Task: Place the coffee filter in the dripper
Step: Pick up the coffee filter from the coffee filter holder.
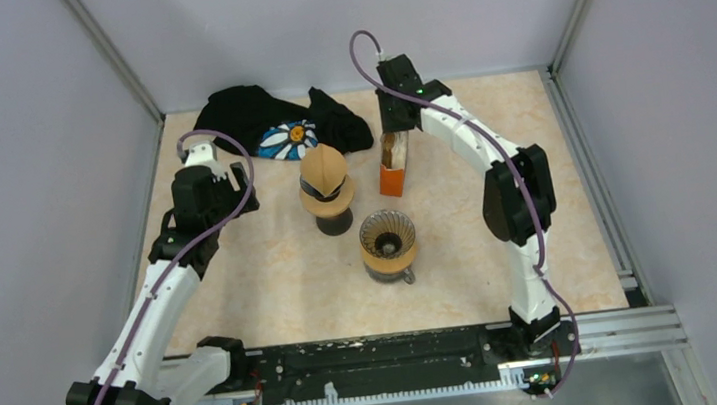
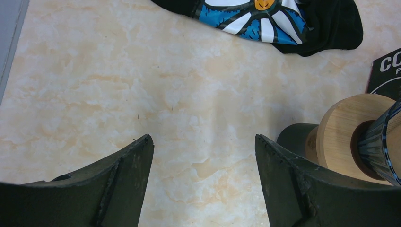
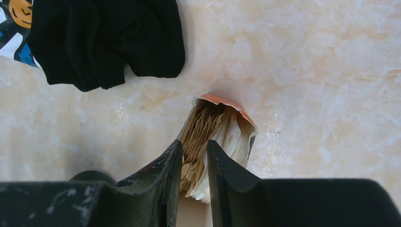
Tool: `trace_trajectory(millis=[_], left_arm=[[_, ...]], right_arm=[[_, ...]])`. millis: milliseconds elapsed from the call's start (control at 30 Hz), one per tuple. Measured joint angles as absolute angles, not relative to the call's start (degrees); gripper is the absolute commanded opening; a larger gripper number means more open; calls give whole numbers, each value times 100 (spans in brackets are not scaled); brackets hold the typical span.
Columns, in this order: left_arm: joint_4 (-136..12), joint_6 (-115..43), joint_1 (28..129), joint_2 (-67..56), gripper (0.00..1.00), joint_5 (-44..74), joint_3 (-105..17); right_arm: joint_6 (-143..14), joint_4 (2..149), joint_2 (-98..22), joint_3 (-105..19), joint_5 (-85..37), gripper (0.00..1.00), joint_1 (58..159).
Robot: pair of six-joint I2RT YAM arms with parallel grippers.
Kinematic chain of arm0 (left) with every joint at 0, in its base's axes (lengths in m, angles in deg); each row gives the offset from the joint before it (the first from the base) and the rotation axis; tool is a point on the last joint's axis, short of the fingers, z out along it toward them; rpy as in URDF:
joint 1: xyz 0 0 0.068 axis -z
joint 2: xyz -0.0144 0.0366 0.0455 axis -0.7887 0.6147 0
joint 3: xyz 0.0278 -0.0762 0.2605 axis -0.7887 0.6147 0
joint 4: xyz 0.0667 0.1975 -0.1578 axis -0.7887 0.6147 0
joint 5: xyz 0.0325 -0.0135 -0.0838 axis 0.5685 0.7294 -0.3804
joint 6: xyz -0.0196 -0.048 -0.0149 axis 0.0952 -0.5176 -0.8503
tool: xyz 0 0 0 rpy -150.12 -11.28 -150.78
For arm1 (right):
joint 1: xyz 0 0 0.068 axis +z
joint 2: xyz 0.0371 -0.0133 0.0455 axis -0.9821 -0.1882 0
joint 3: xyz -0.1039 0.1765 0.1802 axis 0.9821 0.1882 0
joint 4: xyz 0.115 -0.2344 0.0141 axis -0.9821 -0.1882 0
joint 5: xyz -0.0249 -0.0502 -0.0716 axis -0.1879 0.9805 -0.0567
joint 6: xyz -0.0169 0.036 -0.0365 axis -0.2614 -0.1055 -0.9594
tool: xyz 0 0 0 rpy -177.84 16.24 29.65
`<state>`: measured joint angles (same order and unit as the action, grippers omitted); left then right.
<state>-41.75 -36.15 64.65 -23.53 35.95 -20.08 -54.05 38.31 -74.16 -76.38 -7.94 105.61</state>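
Right gripper point(image 3: 194, 147) jaws part open over the coffee filters beyond the dripper point(image 1: 388, 245), for withdrawal; left gripper point(image 2: 204, 142) jaws spread, empty.

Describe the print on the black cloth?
White daisy petals on blue, orange centre, on the black cloth; clearest in left wrist view.

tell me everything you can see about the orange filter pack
The orange filter pack stands upright on the table, beyond the dripper. Its top is open, showing a stack of brown paper filters beside whitish paper. The right gripper reaches in from above, jaws parted over some filter edges.
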Motion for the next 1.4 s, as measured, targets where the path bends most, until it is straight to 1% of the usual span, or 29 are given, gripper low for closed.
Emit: trace_trajectory(millis=[1100,1400], left_arm=[[-4188,-3615,6465,-2353,84,3556,-1968],[-4188,-3615,6465,-2351,84,3554,-1968]], right_arm=[[-5709,3390,-7442,-7863,-256,25,10904],[-5748,3307,-7490,-7904,-112,23,10943]])
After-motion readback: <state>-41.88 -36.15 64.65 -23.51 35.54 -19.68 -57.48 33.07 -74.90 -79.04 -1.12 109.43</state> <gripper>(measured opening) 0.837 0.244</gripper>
